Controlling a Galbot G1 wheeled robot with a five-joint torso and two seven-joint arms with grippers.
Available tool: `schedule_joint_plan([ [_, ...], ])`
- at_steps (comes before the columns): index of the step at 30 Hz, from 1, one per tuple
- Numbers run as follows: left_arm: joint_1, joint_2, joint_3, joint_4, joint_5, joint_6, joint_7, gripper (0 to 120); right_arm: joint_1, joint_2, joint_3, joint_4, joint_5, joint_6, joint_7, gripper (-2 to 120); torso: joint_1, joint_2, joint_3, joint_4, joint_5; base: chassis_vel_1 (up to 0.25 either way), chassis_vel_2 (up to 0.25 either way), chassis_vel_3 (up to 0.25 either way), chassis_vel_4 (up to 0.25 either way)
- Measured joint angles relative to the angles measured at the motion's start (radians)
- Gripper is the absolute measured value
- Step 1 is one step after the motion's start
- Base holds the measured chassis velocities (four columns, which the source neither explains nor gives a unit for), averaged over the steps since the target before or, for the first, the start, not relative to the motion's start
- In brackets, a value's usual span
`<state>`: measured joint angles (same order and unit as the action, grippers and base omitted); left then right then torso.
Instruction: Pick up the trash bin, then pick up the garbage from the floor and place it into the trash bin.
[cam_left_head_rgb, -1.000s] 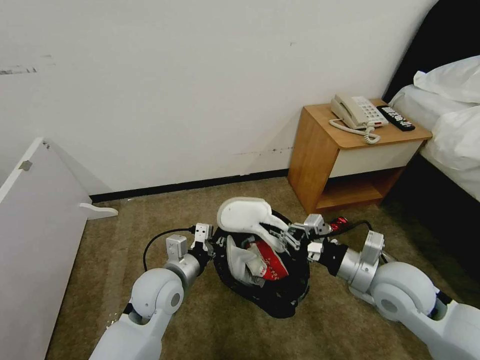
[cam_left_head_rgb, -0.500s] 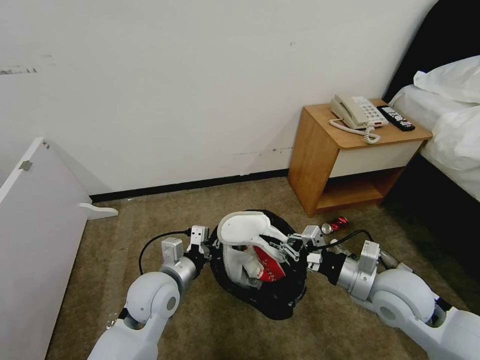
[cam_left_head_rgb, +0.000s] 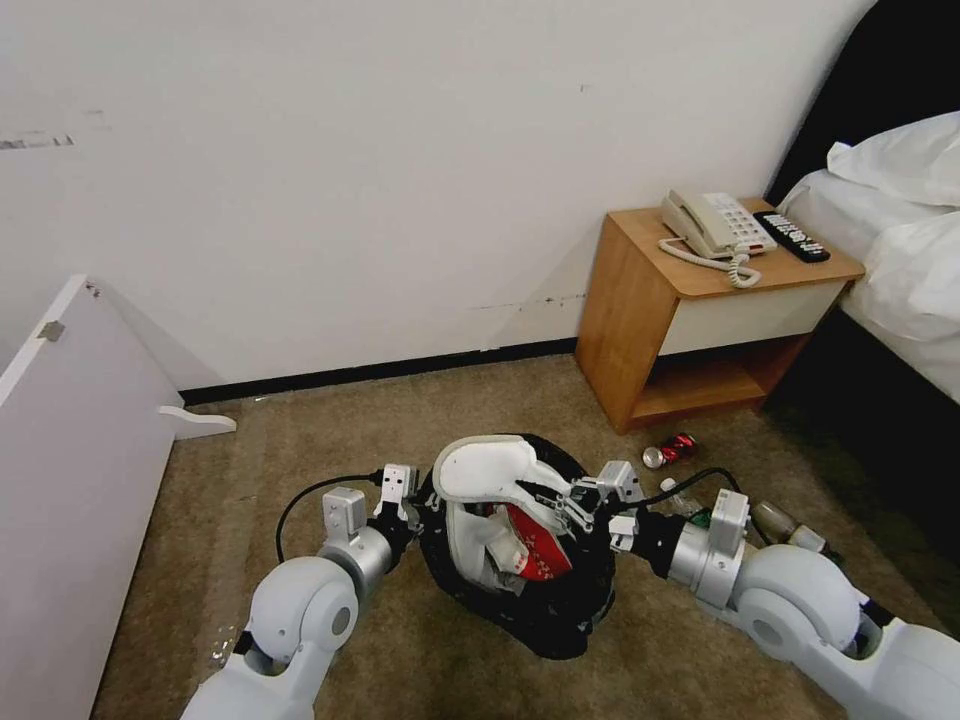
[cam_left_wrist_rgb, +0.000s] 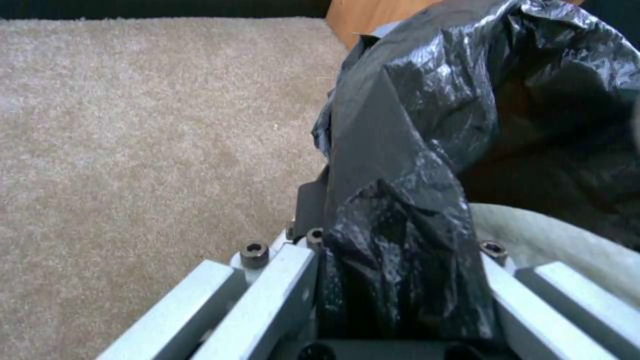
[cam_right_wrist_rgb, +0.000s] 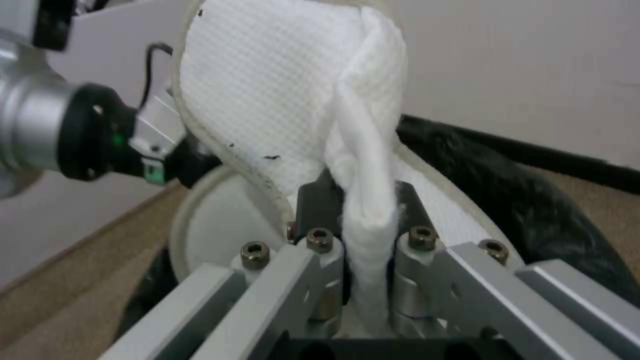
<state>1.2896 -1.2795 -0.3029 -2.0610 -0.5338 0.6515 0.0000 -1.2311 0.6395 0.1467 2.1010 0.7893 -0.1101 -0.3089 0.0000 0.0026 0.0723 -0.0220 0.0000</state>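
left gripper: low, jaws clamped | right gripper: low, jaws clamped | both arms reach inward

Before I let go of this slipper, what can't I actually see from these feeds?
- Bin floor and depth: head view, covered by the white slipper and red-white carton.
- Trash bin white wall: wrapped in its black bag.
- Items by the right arm: partly blocked by it.
- Left claw pads: left wrist view, buried in bag.

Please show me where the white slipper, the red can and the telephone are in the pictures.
white slipper (cam_left_head_rgb: 480, 468), head view, on its flat white sole
red can (cam_left_head_rgb: 672, 450), head view, on its red side, lying on the carpet
telephone (cam_left_head_rgb: 712, 224), head view, on its beige body beside the keypad
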Motion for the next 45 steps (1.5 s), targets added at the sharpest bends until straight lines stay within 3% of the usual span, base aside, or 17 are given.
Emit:
schedule_joint_plan([
  [31,-0.008,0.006,-0.014,-0.025,-0.096,0.01,-0.04,4,0.001,0.021,-0.047,-0.083,-0.077,0.025,-0.026,4,0.0,0.0,0.0,0.0,0.0,0.0,0.0,0.0,0.0],
  [45,0.009,0.002,-0.027,-0.041,-0.008,0.004,-0.015,4,0.007,-0.051,-0.056,-0.062,-0.045,0.008,0.013,11,0.0,0.0,0.0,-0.0001,0.0,0.0,0.0,0.0,0.0],
])
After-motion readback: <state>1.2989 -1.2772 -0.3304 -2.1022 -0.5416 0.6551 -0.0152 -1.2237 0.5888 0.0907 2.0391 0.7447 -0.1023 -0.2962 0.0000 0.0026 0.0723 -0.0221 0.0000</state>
